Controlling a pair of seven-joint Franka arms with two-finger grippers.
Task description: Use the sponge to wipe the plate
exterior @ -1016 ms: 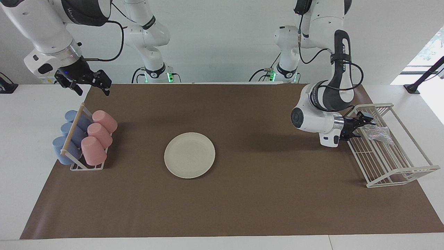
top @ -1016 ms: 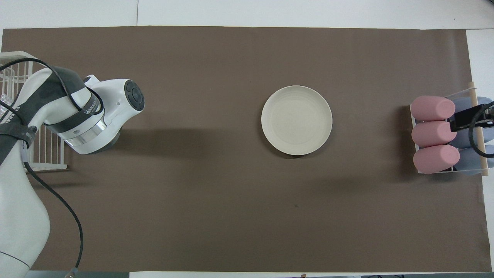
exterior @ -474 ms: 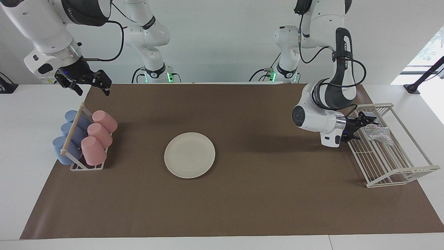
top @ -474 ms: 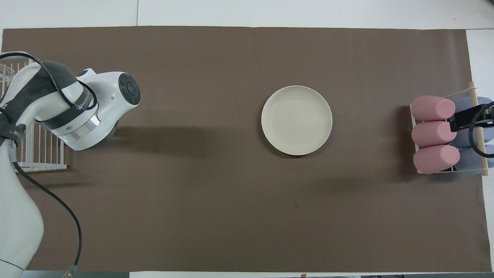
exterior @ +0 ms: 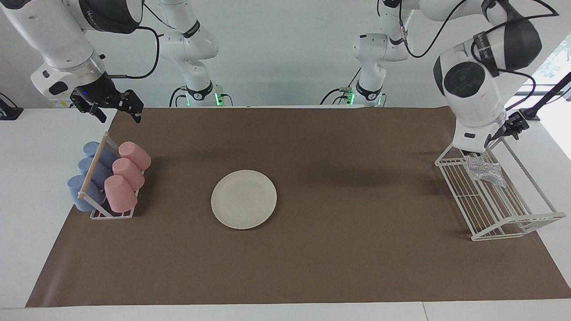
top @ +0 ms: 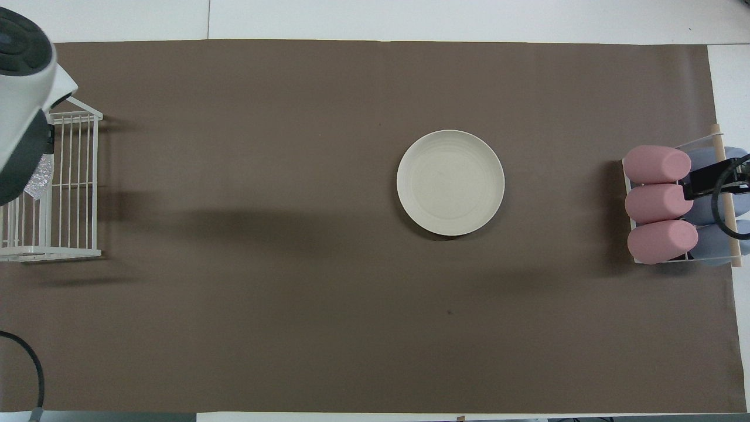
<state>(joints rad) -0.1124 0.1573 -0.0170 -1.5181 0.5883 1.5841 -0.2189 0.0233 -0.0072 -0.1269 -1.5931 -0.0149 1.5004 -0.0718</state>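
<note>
The cream-white plate [exterior: 244,199] lies on the brown mat near the table's middle and is bare; it also shows in the overhead view [top: 450,183]. The silvery sponge [exterior: 485,171] lies in the white wire rack [exterior: 504,214] at the left arm's end of the table; a bit of it shows in the overhead view [top: 36,179]. My left gripper [exterior: 513,127] is raised over the rack's end nearer the robots, above the sponge and apart from it. My right gripper [exterior: 113,107] is open and empty, and waits in the air over the cup rack's end.
A cup rack [exterior: 107,214] with several pink and blue cups lying in it stands at the right arm's end of the table. The brown mat [exterior: 312,267] covers most of the table. The left arm's wrist [top: 17,88] hides part of the wire rack from above.
My left arm has lifted its gripper from beside the sponge in the wire rack and swung it up over the rack's end. The sponge stayed in the rack. The right arm has not moved.
</note>
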